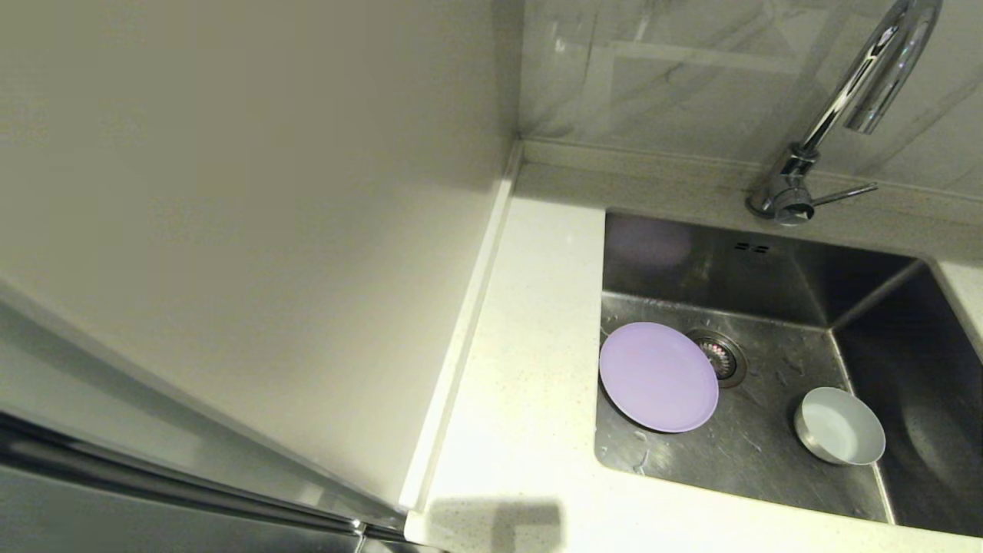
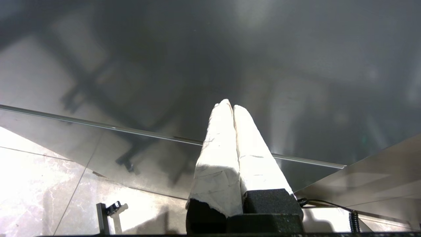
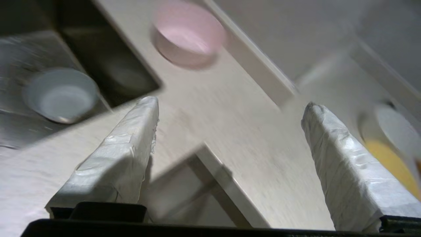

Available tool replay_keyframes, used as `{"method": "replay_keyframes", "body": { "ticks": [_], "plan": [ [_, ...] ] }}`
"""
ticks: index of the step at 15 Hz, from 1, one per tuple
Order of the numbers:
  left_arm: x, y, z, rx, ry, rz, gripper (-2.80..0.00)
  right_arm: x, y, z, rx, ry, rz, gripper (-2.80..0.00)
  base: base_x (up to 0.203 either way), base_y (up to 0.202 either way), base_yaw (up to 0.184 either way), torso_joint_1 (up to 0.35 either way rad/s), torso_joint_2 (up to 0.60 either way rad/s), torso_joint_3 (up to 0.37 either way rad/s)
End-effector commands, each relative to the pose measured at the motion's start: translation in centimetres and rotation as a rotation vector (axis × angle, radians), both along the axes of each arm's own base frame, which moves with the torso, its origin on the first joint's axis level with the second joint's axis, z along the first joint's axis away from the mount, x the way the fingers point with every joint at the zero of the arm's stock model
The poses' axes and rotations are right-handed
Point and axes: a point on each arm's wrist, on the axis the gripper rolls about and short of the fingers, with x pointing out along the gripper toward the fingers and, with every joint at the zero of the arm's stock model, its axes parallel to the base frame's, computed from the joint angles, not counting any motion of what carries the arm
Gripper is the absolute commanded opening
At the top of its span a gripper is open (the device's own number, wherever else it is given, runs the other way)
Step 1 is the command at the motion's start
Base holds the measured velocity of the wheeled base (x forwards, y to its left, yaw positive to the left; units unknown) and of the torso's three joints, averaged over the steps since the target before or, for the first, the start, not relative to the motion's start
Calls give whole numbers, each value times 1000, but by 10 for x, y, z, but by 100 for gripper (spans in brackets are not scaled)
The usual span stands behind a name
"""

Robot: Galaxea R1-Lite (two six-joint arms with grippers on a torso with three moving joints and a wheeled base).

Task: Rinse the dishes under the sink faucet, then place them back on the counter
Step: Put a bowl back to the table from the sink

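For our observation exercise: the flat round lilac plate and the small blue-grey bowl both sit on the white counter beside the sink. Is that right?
Not quite. The flat round lilac plate and the small blue-grey bowl both sit inside the stainless steel sink, not on the white counter. The head view shows this.

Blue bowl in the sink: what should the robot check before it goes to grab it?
1. Right gripper open with nothing between its fingers: ok.
2. Blue-grey bowl upright on the sink floor, nothing on top of it: ok.
3. Lilac plate lying apart from the bowl: ok.
4. Pink bowl already on the counter: ok.
5. Water running from the faucet: not ok, no stream visible.
6. Left gripper shut, parked away from the sink: ok.
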Motion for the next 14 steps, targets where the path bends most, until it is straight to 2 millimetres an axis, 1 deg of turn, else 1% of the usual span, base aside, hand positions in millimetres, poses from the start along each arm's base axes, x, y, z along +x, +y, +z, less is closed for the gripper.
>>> {"method": "replay_keyframes", "body": {
  "ticks": [1, 4, 6, 8, 10, 12, 14],
  "plan": [
    [0, 0, -1, -1, 2, 0, -280, -10, 5, 0, 36, -19, -56, 0, 0, 0, 0, 0, 0, 0],
    [0, 0, 0, -1, 1, 0, -280, -4, 1, 12, 86, 33, -66, 0, 0, 0, 0, 0, 0, 0],
    [0, 0, -1, -1, 2, 0, -280, -3, 1, 27, 82, 45, -59, 0, 0, 0, 0, 0, 0, 0],
    [0, 0, 0, -1, 1, 0, -280, 3, -2, 41, 89, 117, -4, 0, 0, 0, 0, 0, 0, 0],
    [0, 0, -1, -1, 2, 0, -280, 10, -6, 65, 133, 198, 80, 0, 0, 0, 0, 0, 0, 0],
    [0, 0, -1, -1, 2, 0, -280, 21, -10, 101, 175, 259, 200, 0, 0, 0, 0, 0, 0, 0],
    [0, 0, 0, -1, 1, 0, -280, 40, -19, 132, 182, 343, 379, 0, 0, 0, 0, 0, 0, 0]
  ]
}}
